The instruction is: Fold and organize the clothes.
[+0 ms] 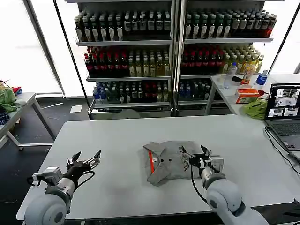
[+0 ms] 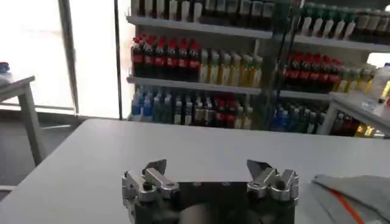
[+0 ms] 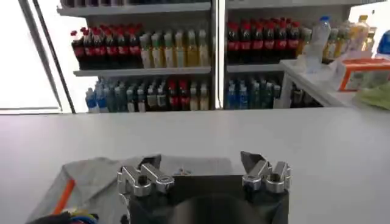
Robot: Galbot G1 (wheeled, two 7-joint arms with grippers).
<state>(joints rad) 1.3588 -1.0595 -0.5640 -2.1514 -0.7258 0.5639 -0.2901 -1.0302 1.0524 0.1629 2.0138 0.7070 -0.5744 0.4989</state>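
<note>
A grey T-shirt (image 1: 166, 161) lies folded into a small bundle at the middle of the white table (image 1: 117, 136), an orange-red stripe showing along its left fold. My right gripper (image 1: 196, 156) hovers open over the bundle's right edge with nothing between its fingers; in the right wrist view the gripper (image 3: 201, 161) stands just above the grey cloth (image 3: 97, 179). My left gripper (image 1: 86, 159) is open above bare table near the front left, well apart from the shirt. Its own view shows the gripper (image 2: 207, 167) and a corner of the shirt (image 2: 356, 192).
An open laptop (image 1: 283, 112) with cables sits at the table's right edge. A lime-green cloth (image 1: 255, 108) and an orange box (image 1: 247, 95) lie on a side table at back right. Bottle shelves (image 1: 173, 51) stand behind. Another table (image 1: 14, 110) is at left.
</note>
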